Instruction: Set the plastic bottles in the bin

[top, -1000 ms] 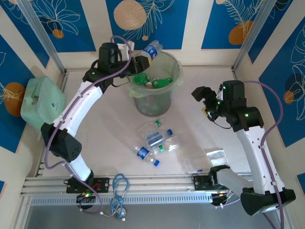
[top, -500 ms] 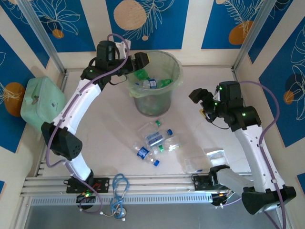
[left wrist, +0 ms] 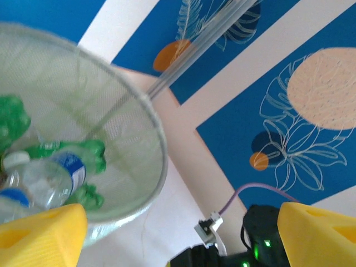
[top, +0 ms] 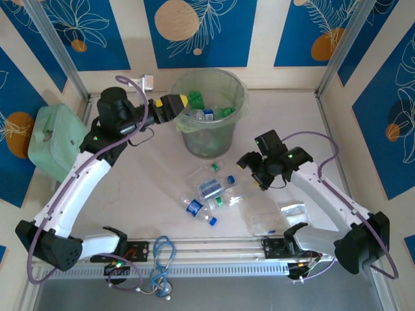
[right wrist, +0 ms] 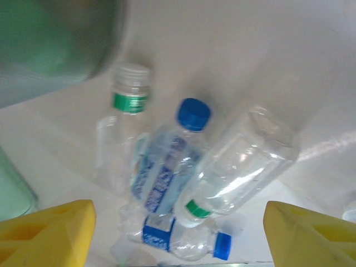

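Note:
The bin (top: 209, 146), a round translucent bucket with a pale green liner, holds green and blue-labelled plastic bottles (top: 209, 114). My left gripper (top: 181, 103) hovers at the bin's left rim, open and empty. In the left wrist view its yellow fingers (left wrist: 39, 233) frame the bin (left wrist: 111, 144) and a blue-labelled bottle (left wrist: 53, 178) inside it. Several clear bottles (top: 213, 189) lie on the table in front of the bin. My right gripper (top: 250, 171) hangs open just right of them. In the right wrist view it (right wrist: 178, 217) straddles a blue-capped bottle (right wrist: 167, 161) and a green-ringed one (right wrist: 239, 167).
A mint-green case (top: 55, 139) sits at the left wall. Flat clear plastic bags (top: 275, 217) lie right of the bottles. A blue coiled cable (top: 162, 259) rests on the front rail. Corner posts and patterned walls close in the back.
The left gripper let a blue-labelled bottle drop into the bin and drew back to the left of the rim. The right arm swung down and left to the bottles on the table.

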Tool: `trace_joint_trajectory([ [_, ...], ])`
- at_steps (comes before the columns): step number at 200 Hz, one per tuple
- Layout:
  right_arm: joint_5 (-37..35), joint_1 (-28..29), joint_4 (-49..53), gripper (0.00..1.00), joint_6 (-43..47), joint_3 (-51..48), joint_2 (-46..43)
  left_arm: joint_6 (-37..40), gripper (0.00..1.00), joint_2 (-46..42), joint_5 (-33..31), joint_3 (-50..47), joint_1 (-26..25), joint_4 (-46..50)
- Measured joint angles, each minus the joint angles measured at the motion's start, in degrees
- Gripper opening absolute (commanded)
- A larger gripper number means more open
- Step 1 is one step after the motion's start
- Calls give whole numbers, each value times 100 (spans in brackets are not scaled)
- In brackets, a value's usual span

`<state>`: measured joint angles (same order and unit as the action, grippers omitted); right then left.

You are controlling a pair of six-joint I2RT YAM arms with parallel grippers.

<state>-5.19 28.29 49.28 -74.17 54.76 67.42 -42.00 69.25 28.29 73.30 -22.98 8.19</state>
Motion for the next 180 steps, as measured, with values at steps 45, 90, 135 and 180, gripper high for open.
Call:
trace_joint_trajectory([
  [45,46,79,-140,79,-588,-131,616,-291,87,-55,278,-739,0,-208],
  [90,114,203,-350,81,-907,-131,1325,-426,87,-149,343,-911,0,-363],
  [135,155,251,-365,80,-1123,-125,1867,-466,86,-160,420,-953,0,-468],
  [180,238,251,-533,79,-1154,-96,2205,-470,86,-160,455,-1027,0,-533],
])
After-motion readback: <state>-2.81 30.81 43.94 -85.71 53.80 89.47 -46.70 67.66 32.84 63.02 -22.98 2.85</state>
